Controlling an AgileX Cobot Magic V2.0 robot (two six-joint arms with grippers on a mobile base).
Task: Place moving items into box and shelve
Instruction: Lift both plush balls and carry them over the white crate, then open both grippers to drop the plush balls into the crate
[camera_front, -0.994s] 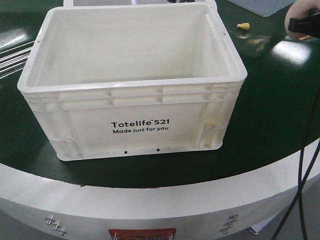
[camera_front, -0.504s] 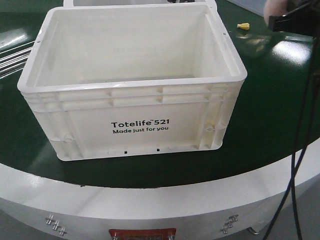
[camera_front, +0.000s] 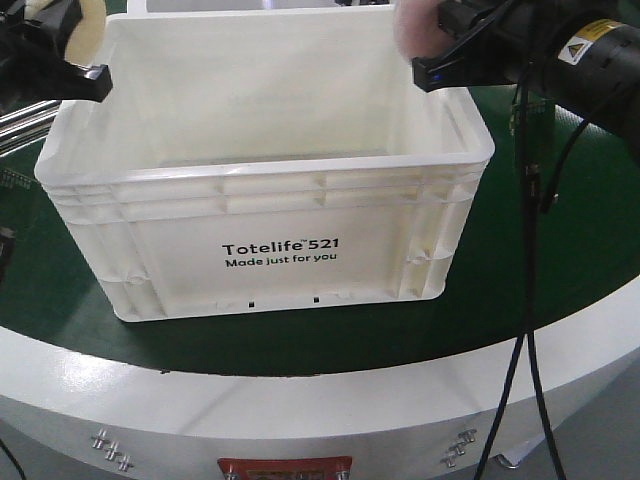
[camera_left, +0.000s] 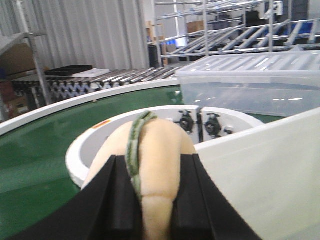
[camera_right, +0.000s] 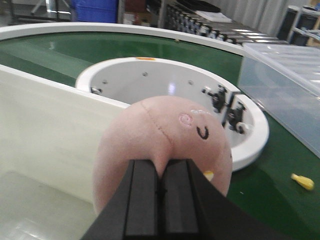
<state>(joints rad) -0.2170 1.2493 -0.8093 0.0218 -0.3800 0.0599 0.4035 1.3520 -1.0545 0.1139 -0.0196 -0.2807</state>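
Note:
The white box (camera_front: 270, 190), printed "Totelife 521", stands open on the green turntable. Above its back left corner my left gripper (camera_front: 72, 55) is shut on a pale cream ball (camera_front: 90, 35). In the left wrist view that cream ball (camera_left: 160, 145) has a green seam and is squeezed in the left gripper (camera_left: 156, 162), with the box wall (camera_left: 260, 170) to its right. My right gripper (camera_front: 440, 45) hovers over the box's back right corner, shut on a pink ball (camera_front: 412, 25). The right wrist view shows this pink ball (camera_right: 165, 130) pinched by the right gripper (camera_right: 160, 167) above the box wall (camera_right: 50, 120).
A clear plastic bin (camera_left: 250, 80) sits behind the box, also seen as the bin (camera_right: 285, 65) at right. The turntable's white hub ring (camera_right: 150, 80) lies behind the box. A small yellow piece (camera_right: 302, 181) lies on the green surface. Black cables (camera_front: 530, 300) hang at right.
The right gripper has carried the pink ball leftward from the far right to above the box's back right corner. The left gripper with the cream ball has come into view at top left.

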